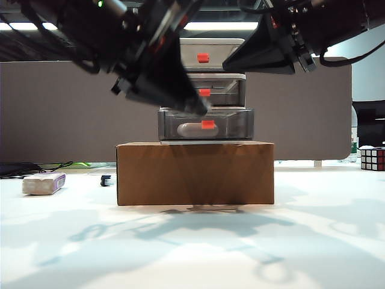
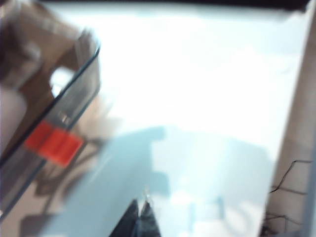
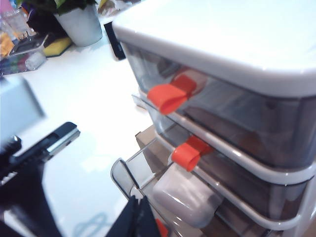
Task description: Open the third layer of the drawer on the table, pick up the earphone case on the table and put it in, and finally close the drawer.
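The drawer [image 1: 212, 90] stands on a brown cardboard box [image 1: 195, 173] on the table [image 1: 192, 241]. The third layer [image 1: 234, 124] is pulled out, its red handle [image 1: 209, 124] facing front. The glossy white earphone case [image 3: 185, 195] lies inside it and also shows through the smoky front [image 1: 189, 129]. My left gripper [image 1: 197, 108] hangs shut and empty just above the middle of the open layer's front; in the blurred left wrist view its tips [image 2: 140, 212] are together near the red handle [image 2: 54, 143]. My right gripper [image 3: 138, 212] is shut and empty, high beside the unit's top [image 1: 231, 63].
A greyish block with a purple end [image 1: 43, 183] and a small dark item [image 1: 106, 179] lie left of the box. A Rubik's cube [image 1: 372, 158] sits at the far right. A grey partition [image 1: 60, 108] closes the back. A plant pot [image 3: 79, 22] stands off to the side of the unit.
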